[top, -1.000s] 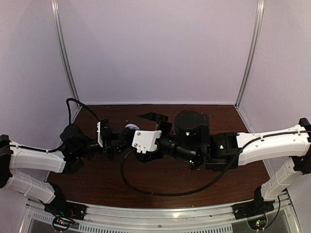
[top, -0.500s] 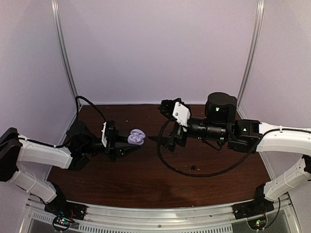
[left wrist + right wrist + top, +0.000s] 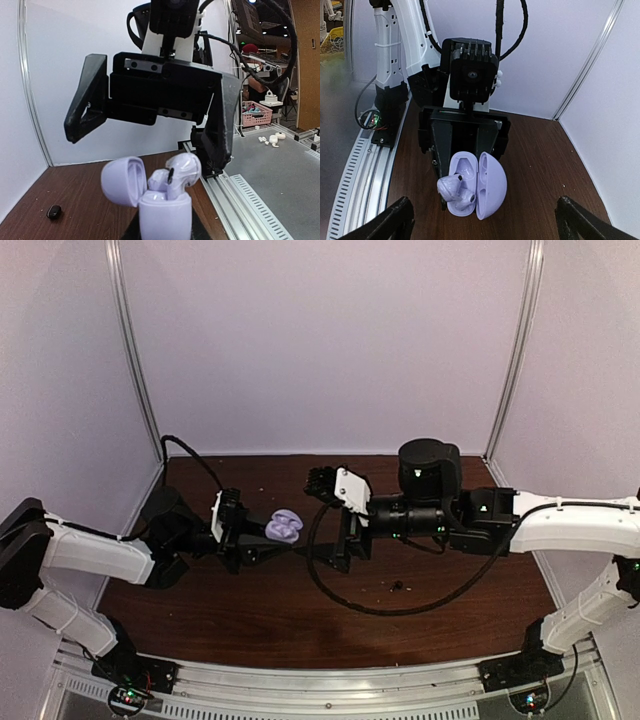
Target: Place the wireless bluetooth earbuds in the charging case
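Top view, centre left: left hand point(image 3: 258, 540) closed on the base of a small pale lilac plastic charging case point(image 3: 283, 527), lid swung open, lifted clear of the dark brown wooden worktop point(image 3: 200, 620). Just right of it, right hand point(image 3: 318, 520) spread wide, one finger higher in the frame than the case and one lower, neither touching it. Earbuds too small to make out here. Left wrist view: case at bottom centre, upright, round lid tipped back to the left; a pale lilac-white rounded earbud point(image 3: 182, 169) seated in the top of the base, sticking up and leaning right, not fully sunk. Behind and above, right hand's black fingers point(image 3: 85, 110) splayed to left and right, clear of the case. Lower left, a tiny black rounded object point(image 3: 54, 212) lying alone on the worktop, well apart from the case. Right wrist view: own black fingertips point(image 3: 395, 222) at the two bottom corners, far apart, nothing between them; case at lower centre, pinched in the left hand, lid open to the right, lilac earbud in the left half.
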`<control>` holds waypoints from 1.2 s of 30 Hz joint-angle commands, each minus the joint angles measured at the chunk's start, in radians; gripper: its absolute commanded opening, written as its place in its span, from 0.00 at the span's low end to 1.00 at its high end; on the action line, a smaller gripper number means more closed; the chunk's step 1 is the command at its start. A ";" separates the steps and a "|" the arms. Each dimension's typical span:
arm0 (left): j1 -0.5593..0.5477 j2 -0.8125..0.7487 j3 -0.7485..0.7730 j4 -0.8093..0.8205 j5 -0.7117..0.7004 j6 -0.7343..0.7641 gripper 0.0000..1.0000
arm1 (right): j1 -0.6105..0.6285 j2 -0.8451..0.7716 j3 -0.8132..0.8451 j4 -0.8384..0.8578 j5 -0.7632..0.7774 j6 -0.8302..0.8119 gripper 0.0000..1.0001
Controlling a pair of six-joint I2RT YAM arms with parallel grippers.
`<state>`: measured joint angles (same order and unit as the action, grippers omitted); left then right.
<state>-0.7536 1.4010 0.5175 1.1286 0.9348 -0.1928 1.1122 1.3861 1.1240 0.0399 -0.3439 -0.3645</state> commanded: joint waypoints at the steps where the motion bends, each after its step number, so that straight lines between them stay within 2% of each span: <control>1: 0.001 0.012 0.032 0.028 0.034 0.014 0.00 | -0.001 0.010 0.044 -0.005 0.008 0.021 1.00; 8: -0.017 0.016 0.060 -0.076 0.031 0.091 0.00 | -0.002 0.036 0.067 0.000 0.031 0.028 1.00; 36: -0.048 0.012 0.086 -0.191 0.018 0.180 0.00 | -0.012 0.106 0.109 0.003 0.077 0.053 1.00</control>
<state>-0.7856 1.4128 0.5709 0.9478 0.9451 -0.0471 1.1099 1.4799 1.2037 0.0257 -0.2836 -0.3309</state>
